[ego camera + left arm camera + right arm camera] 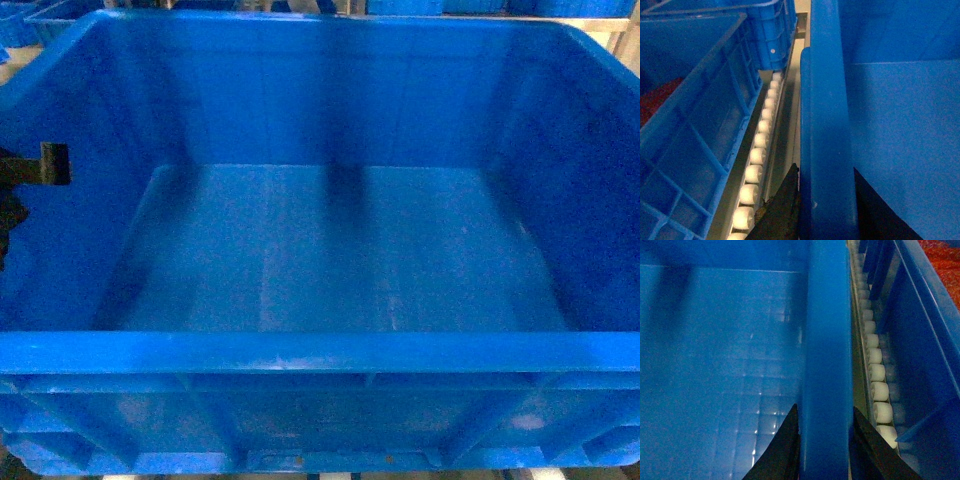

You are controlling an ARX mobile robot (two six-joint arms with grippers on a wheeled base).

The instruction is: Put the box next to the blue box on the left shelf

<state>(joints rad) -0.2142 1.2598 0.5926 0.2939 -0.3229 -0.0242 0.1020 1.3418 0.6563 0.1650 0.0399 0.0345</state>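
The box (330, 250), a large bright-blue crate, fills the head view with its open inside toward me. My left gripper (825, 170) is shut on its left rim (825, 110), one black finger on each side of the wall. My right gripper (825, 407) is shut on its right rim (827, 330) in the same way. The grid floor of the box (715, 340) shows beside that rim. White rollers of the left shelf (757, 155) run just outside the left wall. Beyond them stands another blue box (695, 125). I cannot tell whether the held box rests on the rollers.
A second ribbed blue crate (770, 35) stands farther along the roller lane. On the right, a row of rollers (879, 375) separates the held box from a blue crate (925, 340) with red contents (942, 260). Small blue bins (30, 20) sit on racks behind.
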